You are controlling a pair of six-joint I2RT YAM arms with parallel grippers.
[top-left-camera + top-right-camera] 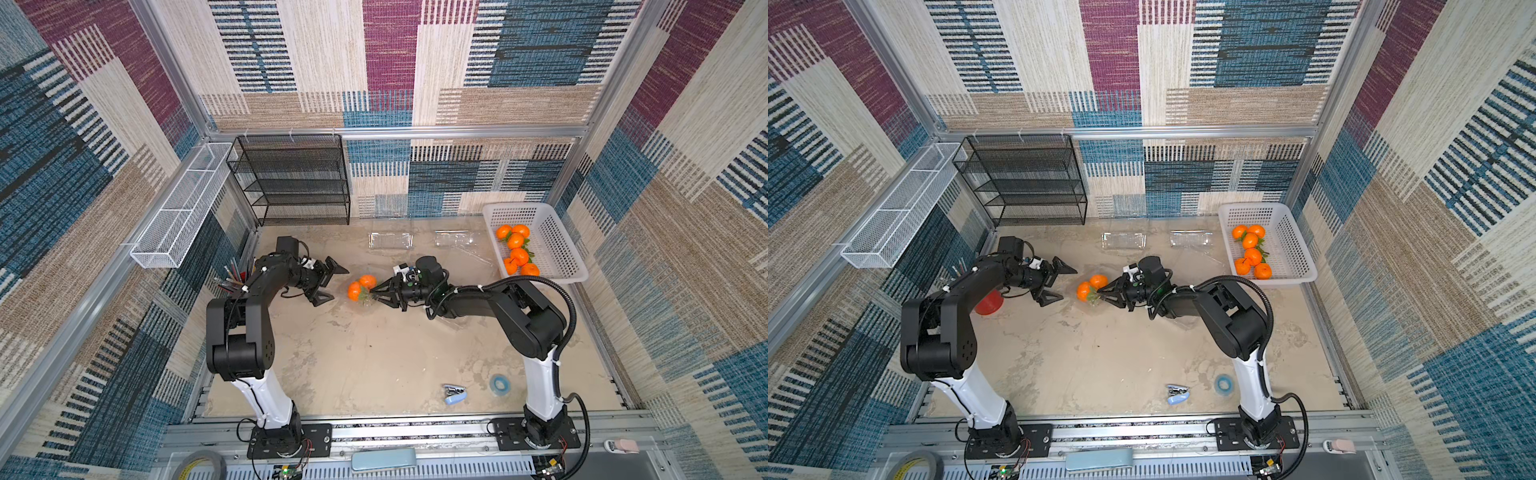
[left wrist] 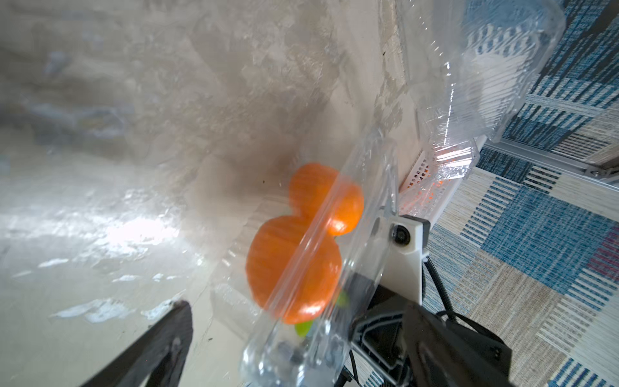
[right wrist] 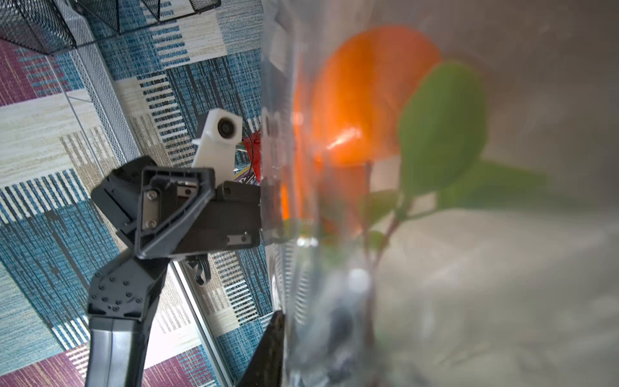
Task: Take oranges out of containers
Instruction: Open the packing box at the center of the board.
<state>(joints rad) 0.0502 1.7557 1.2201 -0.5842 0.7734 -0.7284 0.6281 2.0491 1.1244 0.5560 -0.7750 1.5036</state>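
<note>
Two oranges (image 1: 360, 286) lie mid-table inside a clear clamshell (image 2: 294, 355); right gripper (image 1: 372, 296) seemingly pinches the clamshell, left gripper (image 1: 340, 283) spread wide just beside. Six more sit in the white basket (image 1: 557, 245).

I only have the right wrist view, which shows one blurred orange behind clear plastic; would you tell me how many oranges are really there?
Observer: Two oranges, side by side, in both top views.
Operator: How many are already out?
Observer: Six more lie in the white basket.
Operator: Are any boxes empty?
Observer: Two clear boxes lie empty toward the back, between the black shelf and that basket.
</note>
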